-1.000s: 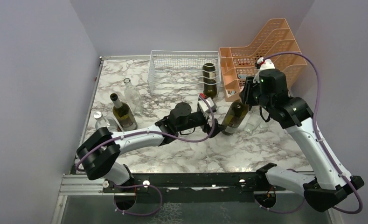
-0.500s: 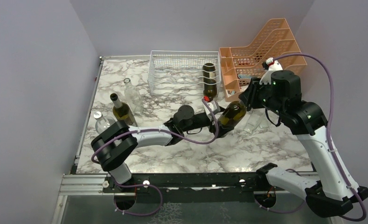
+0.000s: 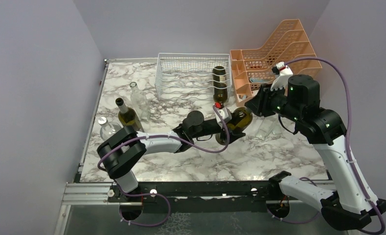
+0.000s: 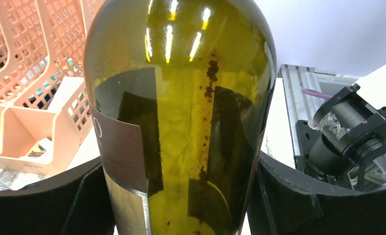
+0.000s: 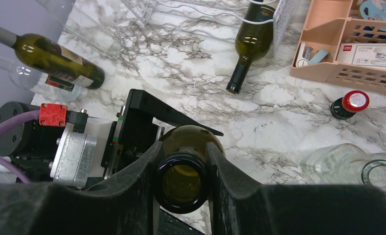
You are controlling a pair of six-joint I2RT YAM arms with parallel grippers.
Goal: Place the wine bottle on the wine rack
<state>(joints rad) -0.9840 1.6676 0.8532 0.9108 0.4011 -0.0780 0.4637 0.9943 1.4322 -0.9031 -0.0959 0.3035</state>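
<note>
On the marble table (image 3: 191, 161) the rack (image 3: 191, 61) stands at the far edge. Its right-hand cradle holds a racked bottle (image 3: 220, 81) whose neck pokes out over the near side. The tray (image 3: 279, 54) stands just right of the rack, close behind the right wrist. The bottle (image 3: 240, 118) hangs near the table's middle, short of the rack's right corner and tilted between the two arms, neck well above the base. The right gripper (image 5: 183, 147) is clamped on its neck just under the mouth. The left gripper (image 4: 181, 196) hugs the body low down, with no gap showing on either side. I judge this to be a two-handed carry, with the bottle up and the rack not yet reached. The next move calls for opening the right grip while the left holds the bottle in the air, then swinging it left and away, lining it up with a cradle left of the racked bottle, and lowering until the wire bears it. The jutting neck lies just beyond the load and is the likeliest thing to be knocked. A clear bottle (image 3: 265, 128) stands upright just to the right. A green bottle (image 3: 128, 120) stands well apart at the left. A small red-capped bottle (image 5: 350, 104) sits near the tray.
</note>
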